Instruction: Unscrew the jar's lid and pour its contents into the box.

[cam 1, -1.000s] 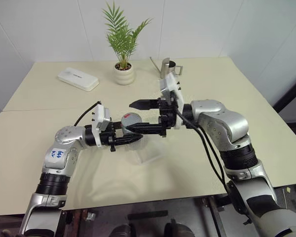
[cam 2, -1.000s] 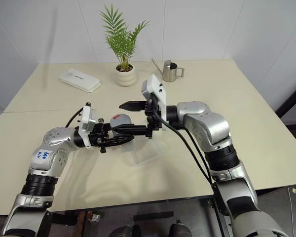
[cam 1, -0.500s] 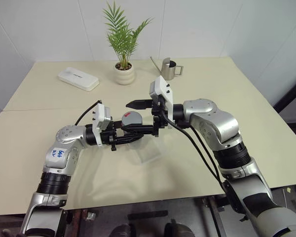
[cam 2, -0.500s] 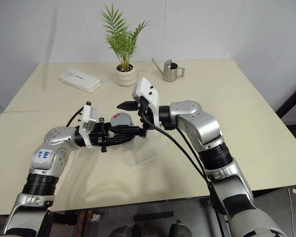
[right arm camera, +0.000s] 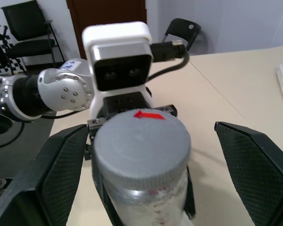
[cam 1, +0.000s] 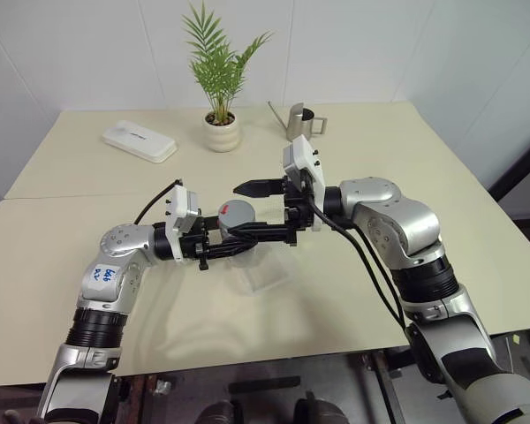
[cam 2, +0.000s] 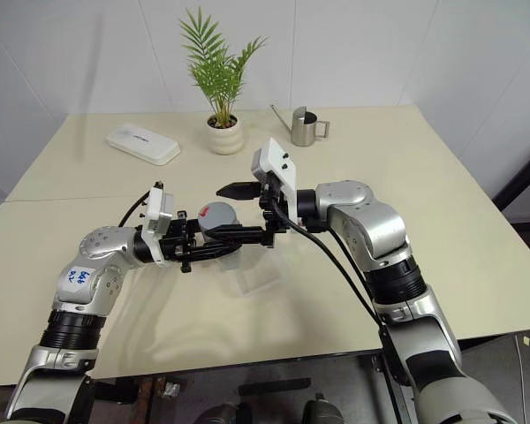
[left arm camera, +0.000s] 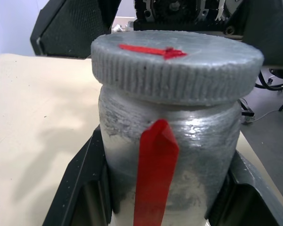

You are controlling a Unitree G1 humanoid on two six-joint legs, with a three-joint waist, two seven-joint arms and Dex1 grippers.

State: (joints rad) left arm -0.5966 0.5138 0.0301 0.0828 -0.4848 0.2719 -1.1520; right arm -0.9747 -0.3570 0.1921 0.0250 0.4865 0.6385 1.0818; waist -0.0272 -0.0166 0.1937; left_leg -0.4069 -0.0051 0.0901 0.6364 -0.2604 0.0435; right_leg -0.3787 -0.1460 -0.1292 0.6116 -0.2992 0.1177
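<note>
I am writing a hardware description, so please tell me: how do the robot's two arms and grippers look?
Both arms are silver metal with black ribbed joint bands. Each wrist carries a white camera block and a black cable. The left gripper and the right gripper each have two black fingers with textured pads. A white sticker with blue handwriting marks the left arm.

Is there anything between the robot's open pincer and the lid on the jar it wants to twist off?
Nothing visible is in the way. The right pincer is open, one finger on each side of the lid with bare gaps between. The left pincer is shut on the jar, holding it below the lid.
</note>
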